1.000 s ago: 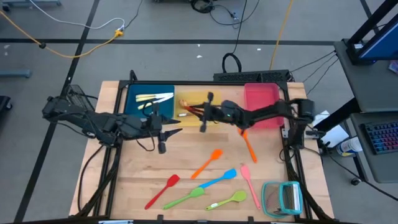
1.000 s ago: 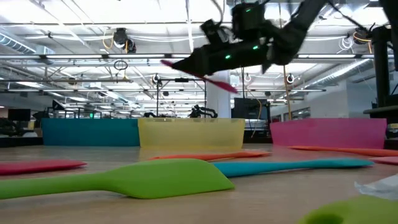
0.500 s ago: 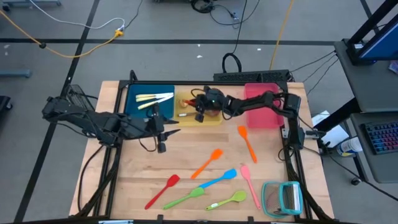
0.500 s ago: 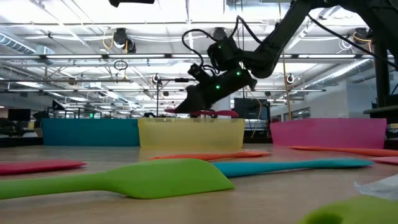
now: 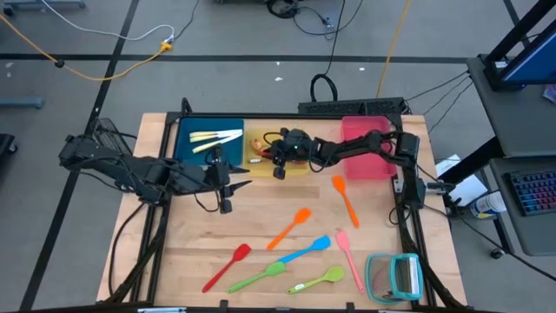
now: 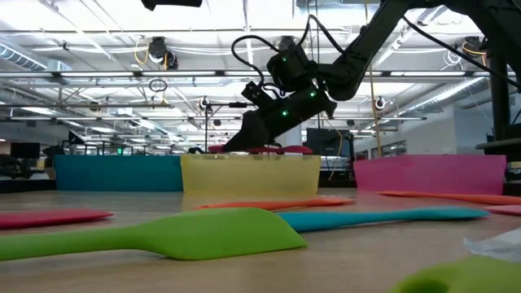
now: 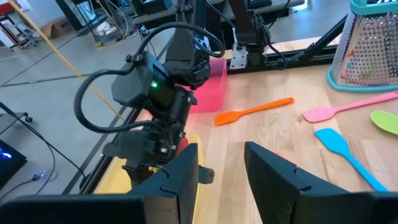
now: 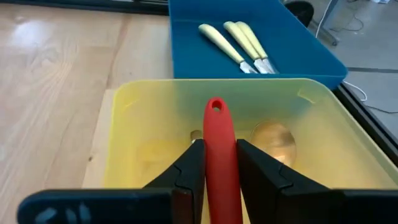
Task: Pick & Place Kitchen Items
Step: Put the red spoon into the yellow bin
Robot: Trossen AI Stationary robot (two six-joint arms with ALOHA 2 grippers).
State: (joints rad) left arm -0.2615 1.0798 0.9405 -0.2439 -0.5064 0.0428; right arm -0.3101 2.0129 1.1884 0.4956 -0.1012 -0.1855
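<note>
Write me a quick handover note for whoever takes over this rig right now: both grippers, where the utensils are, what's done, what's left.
Right gripper: shut on the red utensil, handle-end forward, hanging over the yellow tray.
Left gripper: open, empty, hovering above the table near the blue tray.
Done: pale-handled cutlery lies in the blue tray; a wooden spoon lies in the yellow tray.
Left: release the red utensil, then clear the table: two orange spatulas, red spatula, blue spatula, pink spatula, green spatula and green spoon.
The pink tray looks empty.
</note>
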